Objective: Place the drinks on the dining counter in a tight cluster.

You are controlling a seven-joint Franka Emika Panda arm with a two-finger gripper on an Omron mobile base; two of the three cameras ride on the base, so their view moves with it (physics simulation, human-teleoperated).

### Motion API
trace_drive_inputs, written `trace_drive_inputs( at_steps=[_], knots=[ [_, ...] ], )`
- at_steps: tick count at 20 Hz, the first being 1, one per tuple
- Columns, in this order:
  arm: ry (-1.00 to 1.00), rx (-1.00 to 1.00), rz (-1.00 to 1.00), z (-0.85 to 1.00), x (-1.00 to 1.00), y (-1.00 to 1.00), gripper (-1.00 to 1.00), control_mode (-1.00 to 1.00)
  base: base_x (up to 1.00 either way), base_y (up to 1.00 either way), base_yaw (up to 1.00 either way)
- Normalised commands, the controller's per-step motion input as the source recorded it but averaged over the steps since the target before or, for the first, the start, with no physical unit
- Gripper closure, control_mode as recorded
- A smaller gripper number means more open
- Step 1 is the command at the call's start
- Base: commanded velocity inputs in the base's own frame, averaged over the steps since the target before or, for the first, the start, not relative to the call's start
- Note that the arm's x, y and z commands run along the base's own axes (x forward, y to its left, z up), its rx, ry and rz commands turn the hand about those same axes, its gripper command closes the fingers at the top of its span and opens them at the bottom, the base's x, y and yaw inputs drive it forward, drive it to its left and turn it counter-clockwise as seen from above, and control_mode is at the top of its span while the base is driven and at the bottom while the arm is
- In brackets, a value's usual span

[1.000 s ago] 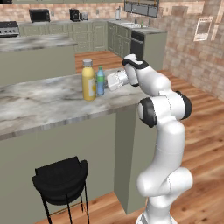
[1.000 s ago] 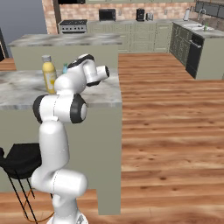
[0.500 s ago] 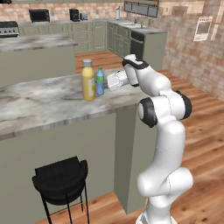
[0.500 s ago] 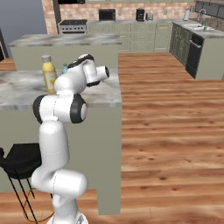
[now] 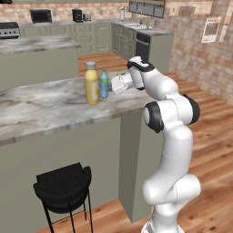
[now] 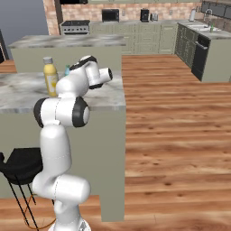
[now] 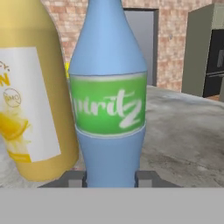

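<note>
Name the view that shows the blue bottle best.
Hand view: the blue bottle stands close up, green label readable, gripper shut on it. The left base view shows it small beside the yellow bottle; the right base view shows just its top.

**One readable word, on the blue bottle**

In the hand view we read white slanted lettering, "spiritz" or close to it, on the green label [image 7: 108,107] of the blue bottle [image 7: 109,87]; its first letters blur. On the white label [image 7: 26,105] of the yellow bottle [image 7: 30,92] we see a round stamp and part of a yellow letter, neither legible to us.
</note>
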Motion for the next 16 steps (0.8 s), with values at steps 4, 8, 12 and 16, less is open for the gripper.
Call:
trace_drive_inputs(
  at_steps=[4, 8, 12, 16],
  knots=[
    [0.0, 0.0, 0.0, 0.0, 0.0, 0.0, -1.0, -1.0, 0.0, 0.0, 0.0],
    [0.01, 0.0, 0.0, 0.0, 0.0, 0.0, -1.0, -1.0, 0.0, 0.0, 0.0],
    [0.03, 0.0, 0.0, 0.0, 0.0, 0.0, -1.0, -1.0, 0.0, 0.0, 0.0],
    [0.0, 0.0, 0.0, 0.0, 0.0, -0.01, -1.0, -1.0, 0.0, 0.0, 0.0]
  ],
)
